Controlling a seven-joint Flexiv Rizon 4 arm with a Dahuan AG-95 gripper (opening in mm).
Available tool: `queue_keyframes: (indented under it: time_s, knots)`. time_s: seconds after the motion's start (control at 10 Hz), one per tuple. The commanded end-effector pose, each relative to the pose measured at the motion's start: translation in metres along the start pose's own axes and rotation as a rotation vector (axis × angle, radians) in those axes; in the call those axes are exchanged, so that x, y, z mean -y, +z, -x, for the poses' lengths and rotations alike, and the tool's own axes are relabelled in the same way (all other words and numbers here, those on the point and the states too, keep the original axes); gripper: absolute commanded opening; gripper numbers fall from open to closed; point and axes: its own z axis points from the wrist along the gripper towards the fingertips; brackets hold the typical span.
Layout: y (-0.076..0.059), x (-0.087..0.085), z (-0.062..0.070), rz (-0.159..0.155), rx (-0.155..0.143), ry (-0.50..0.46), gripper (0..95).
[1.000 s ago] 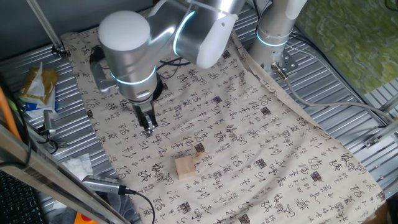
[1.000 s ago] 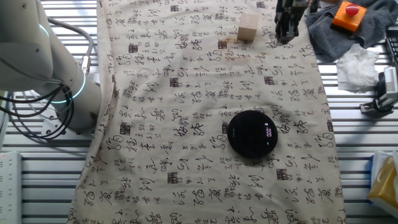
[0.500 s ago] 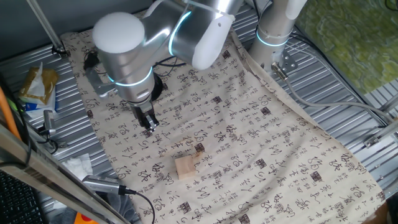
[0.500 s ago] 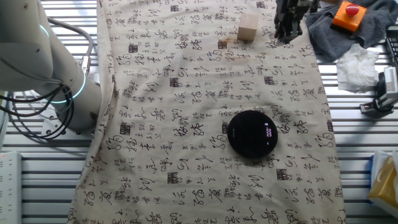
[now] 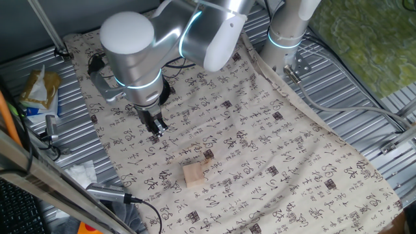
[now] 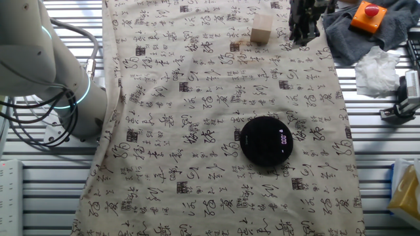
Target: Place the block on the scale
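The block [image 5: 194, 174] is a small pale wooden cube lying on the printed cloth near its front edge; it also shows at the top of the other fixed view [image 6: 262, 29]. The scale [image 6: 266, 140] is a flat black disc with a lit display in the middle of the cloth, well away from the block; in one fixed view the arm hides it. My gripper [image 5: 156, 131] points down over the cloth, to the side of the block and apart from it, also seen in the other fixed view [image 6: 304, 36]. Its fingers look close together and hold nothing.
A grey cloth with an orange button box [image 6: 367, 16] and crumpled white tissue [image 6: 377, 69] lie beside the printed cloth near the gripper. The arm's base [image 5: 286, 32] stands at the back. Cables [image 5: 117, 194] and a pack of tissues lie on the ribbed metal table.
The arm has shifted only slightly above the cloth. The block and the scale have not moved.
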Motion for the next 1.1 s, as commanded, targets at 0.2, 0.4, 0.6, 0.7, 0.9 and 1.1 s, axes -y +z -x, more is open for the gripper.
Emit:
queue_keyframes:
  time_s: [0.2, 0.4, 0.6, 0.7, 0.9, 1.1]
  knots:
    - [0.0006, -0.0006, 0.0018, 0.004, -0.003, -0.035, 19.0]
    - [0.0006, -0.0006, 0.0018, 0.007, 0.005, -0.045, 19.0]
    - [0.0006, -0.0006, 0.0018, 0.006, 0.007, -0.042, 19.0]
    - [0.0006, -0.0006, 0.0018, 0.006, 0.006, -0.040, 19.0]
    - [0.0006, -0.0006, 0.0018, 0.006, 0.006, -0.022, 19.0]
    - [0.0006, -0.0006, 0.0018, 0.006, 0.006, -0.018, 19.0]
